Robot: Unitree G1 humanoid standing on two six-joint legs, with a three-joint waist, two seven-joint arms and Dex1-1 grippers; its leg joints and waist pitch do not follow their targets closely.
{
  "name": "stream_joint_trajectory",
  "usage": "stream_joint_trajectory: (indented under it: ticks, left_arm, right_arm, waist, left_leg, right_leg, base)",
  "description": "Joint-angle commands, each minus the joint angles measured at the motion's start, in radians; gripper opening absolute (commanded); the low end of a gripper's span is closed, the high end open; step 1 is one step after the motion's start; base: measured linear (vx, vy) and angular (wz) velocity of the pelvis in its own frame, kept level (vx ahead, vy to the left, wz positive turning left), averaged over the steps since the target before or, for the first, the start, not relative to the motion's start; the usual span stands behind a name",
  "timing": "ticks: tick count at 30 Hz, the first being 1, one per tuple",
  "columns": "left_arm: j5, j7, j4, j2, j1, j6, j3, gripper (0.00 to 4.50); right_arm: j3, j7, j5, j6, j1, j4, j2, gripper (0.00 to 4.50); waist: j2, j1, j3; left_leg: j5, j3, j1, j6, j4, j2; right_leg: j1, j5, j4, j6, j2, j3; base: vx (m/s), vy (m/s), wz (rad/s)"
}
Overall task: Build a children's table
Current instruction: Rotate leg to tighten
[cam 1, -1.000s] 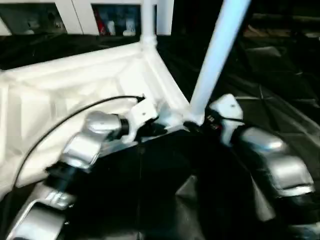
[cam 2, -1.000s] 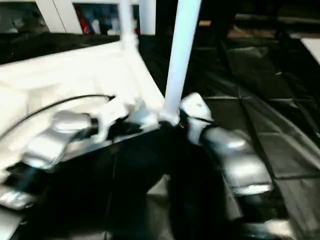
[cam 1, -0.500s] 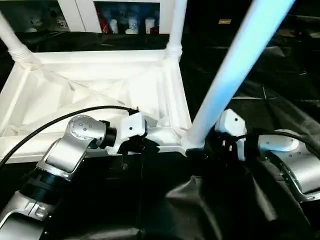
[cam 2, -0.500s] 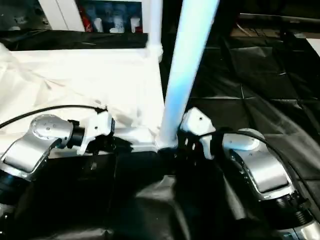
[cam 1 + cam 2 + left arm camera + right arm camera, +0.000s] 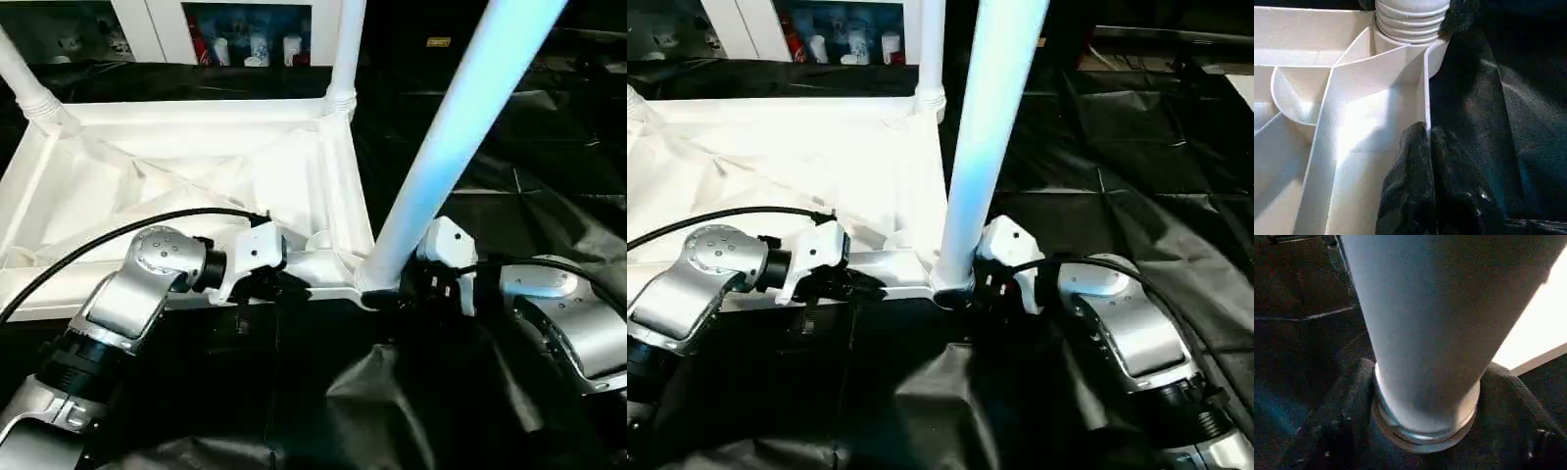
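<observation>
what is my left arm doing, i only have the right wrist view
Observer: The left fingers are pinched on the tabletop's near edge wall, close to the corner that holds your leg.
Operator: any other legs in yet
Observer: Yes, two: a far right leg and a far left leg stand in the far corners.
Operator: which way up is the top
Observer: Upside down, ribbed side up, on a black sheet.
</observation>
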Motion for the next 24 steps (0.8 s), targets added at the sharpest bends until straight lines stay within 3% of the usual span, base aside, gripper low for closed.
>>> stream_joint_trajectory:
  ticks: [1,11,12,15,16,19,20,22,24]
  left_arm:
    - [0.006,-0.031,-0.005,0.010,0.023,0.005,-0.037,0.00]
    - [-0.003,-0.016,0.005,0.003,0.027,0.017,-0.032,0.00]
    - [0.009,0.023,0.024,-0.018,0.021,0.040,-0.030,0.00]
    - [0.026,0.068,0.048,-0.040,0.012,0.055,-0.028,0.00]
    - [0.044,0.111,0.075,-0.063,0.001,0.061,-0.027,0.00]
    - [0.079,0.237,0.145,-0.155,-0.038,0.095,-0.030,0.00]
    - [0.084,0.258,0.158,-0.175,-0.047,0.104,-0.034,0.00]
    - [0.097,0.313,0.196,-0.229,-0.072,0.130,-0.040,0.00]
    - [0.111,0.374,0.238,-0.284,-0.098,0.149,-0.042,0.00]
  right_arm:
    - [0.014,0.009,-0.016,-0.014,-0.004,0.007,-0.003,2.79]
    - [0.008,-0.019,0.006,0.007,0.017,0.007,0.026,2.68]
    - [-0.015,-0.104,0.001,0.038,0.021,0.045,0.085,2.68]
    - [-0.034,-0.189,-0.012,0.056,0.020,0.083,0.138,2.67]
    - [-0.061,-0.284,-0.019,0.080,0.012,0.115,0.196,2.67]
    - [-0.133,-0.596,-0.050,0.136,-0.011,0.177,0.399,2.67]
    - [-0.133,-0.638,-0.058,0.137,-0.016,0.184,0.433,2.67]
    - [-0.118,-0.722,-0.083,0.138,-0.034,0.203,0.506,2.67]
    - [-0.111,-0.807,-0.116,0.141,-0.044,0.226,0.567,2.67]
  waist:
    - [0.000,0.002,-0.085]
    - [-0.003,0.001,-0.082]
    - [-0.002,0.001,-0.082]
    - [-0.003,-0.005,-0.076]
    - [-0.004,-0.008,-0.070]
    - [-0.003,-0.011,-0.068]
    - [-0.006,-0.013,-0.069]
    - [-0.003,-0.014,-0.067]
    - [-0.002,-0.014,-0.067]
  left_leg:
    - [-0.037,-0.023,0.014,0.129,-0.044,0.058]
    - [-0.043,-0.023,0.013,0.128,-0.044,0.058]
    - [-0.047,-0.023,0.013,0.126,-0.044,0.057]
    - [-0.096,-0.026,0.012,0.095,-0.048,0.055]
    - [-0.140,-0.026,0.014,0.063,-0.050,0.053]
    - [-0.181,-0.035,0.014,0.009,-0.058,0.048]
    - [-0.195,-0.040,0.015,-0.008,-0.063,0.047]
    - [-0.224,-0.037,0.024,-0.015,-0.062,0.048]
    - [-0.238,-0.037,0.023,-0.017,-0.066,0.049]
  right_leg:
    - [0.071,-0.019,-0.043,-0.290,-0.092,0.052]
    - [0.069,-0.043,-0.045,-0.284,-0.092,0.052]
    - [0.069,-0.056,-0.046,-0.282,-0.093,0.052]
    - [0.066,-0.163,-0.059,-0.269,-0.094,0.051]
    - [0.060,-0.275,-0.071,-0.237,-0.095,0.051]
    - [0.056,-0.427,-0.082,-0.179,-0.097,0.048]
    - [0.054,-0.470,-0.085,-0.155,-0.096,0.045]
    - [0.044,-0.493,-0.093,-0.138,-0.097,0.050]
    - [0.044,-0.496,-0.095,-0.129,-0.097,0.050]
  base:
    - [0.000,0.000,0.00]
    - [0.000,0.000,0.00]
    - [0.000,0.000,0.00]
    - [0.000,0.000,0.00]
    - [0.000,0.000,0.00]
    - [-0.034,-0.003,-0.03]
    - [-0.056,0.002,-0.09]
    - [0.000,0.000,0.00]
    - [0.000,0.000,0.00]
